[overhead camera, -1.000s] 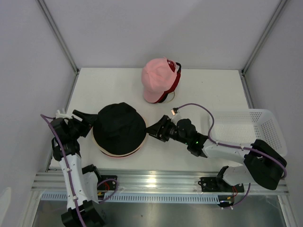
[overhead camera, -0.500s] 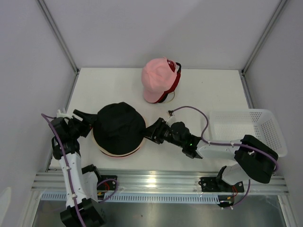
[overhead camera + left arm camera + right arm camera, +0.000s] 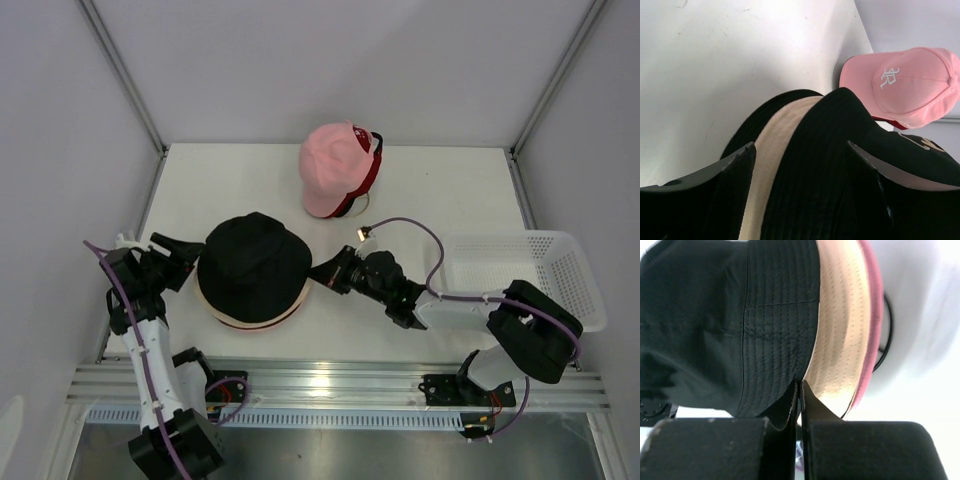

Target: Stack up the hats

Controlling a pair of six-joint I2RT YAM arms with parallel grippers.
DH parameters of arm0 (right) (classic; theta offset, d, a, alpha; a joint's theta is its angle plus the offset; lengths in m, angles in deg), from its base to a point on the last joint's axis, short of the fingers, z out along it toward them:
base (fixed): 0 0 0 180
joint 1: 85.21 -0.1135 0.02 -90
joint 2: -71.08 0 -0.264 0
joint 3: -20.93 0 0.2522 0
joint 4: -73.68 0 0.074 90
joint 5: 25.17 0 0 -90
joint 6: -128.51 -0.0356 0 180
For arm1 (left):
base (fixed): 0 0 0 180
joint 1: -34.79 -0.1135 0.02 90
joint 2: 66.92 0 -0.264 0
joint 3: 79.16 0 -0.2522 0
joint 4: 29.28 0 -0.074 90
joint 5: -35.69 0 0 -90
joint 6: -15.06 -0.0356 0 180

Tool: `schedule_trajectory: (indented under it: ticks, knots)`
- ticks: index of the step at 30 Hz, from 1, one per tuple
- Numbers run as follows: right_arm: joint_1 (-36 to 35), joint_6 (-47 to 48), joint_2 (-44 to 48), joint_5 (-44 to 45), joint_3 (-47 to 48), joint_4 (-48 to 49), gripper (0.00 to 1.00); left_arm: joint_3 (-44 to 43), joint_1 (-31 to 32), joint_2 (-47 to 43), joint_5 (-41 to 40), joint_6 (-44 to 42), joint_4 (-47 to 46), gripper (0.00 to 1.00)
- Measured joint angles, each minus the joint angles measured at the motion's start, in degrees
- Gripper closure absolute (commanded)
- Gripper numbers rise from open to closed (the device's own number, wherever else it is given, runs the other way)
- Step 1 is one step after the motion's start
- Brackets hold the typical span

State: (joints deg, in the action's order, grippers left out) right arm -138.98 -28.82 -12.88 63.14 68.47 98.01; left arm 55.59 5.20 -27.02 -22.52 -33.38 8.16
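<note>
The right gripper [image 3: 799,385] has its fingers pressed together right at the brim edge of the ribbed, round black hat [image 3: 252,265]. Whether they have caught any cloth is unclear. A stitched cream brim [image 3: 835,315] lies just beyond. The left gripper [image 3: 800,145] is spread around that hat's opposite side, with a smooth pink cap [image 3: 910,82] ahead of it.

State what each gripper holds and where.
Left gripper: open around the black hat, holding nothing. Right gripper: shut at its brim; grip cannot be told.

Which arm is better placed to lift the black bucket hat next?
Right, probably. The right fingers are shut at the brim edge of the black bucket hat, though a pinch isn't certain. The left fingers stand open by the opposite brim, gripping nothing.
</note>
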Motion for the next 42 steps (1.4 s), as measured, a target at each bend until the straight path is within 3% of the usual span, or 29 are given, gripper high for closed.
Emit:
schedule_trajectory:
  ticks: [10,25,28,32,40,42]
  knots:
    - [4.96,10.38,-7.04,-6.86,8.28,-0.33,1.0,1.01,-2.75,2.54,4.66,1.03,-4.55,0.32]
    - [9.11,10.4,-18.01,-18.58,15.19,5.33,1.0,0.7,-2.86,4.74,4.17,0.46,-4.31,0.34]
    - [9.92,10.4,-18.25,-19.87,15.26,5.49,1.0,1.16,-2.86,3.08,4.9,1.25,-4.68,0.4]
    - [10.21,10.45,-18.27,-20.26,15.28,5.44,1.0,2.86,-2.95,-0.2,6.05,3.13,-5.44,0.56]
    - [10.34,10.4,-18.6,-20.46,15.37,5.51,1.0,6.23,-3.04,-2.62,6.49,4.55,-4.94,0.68]
    - [10.34,10.43,-18.6,-20.44,15.37,5.51,1.0,6.45,-3.08,-2.95,6.47,4.63,-4.55,0.9]
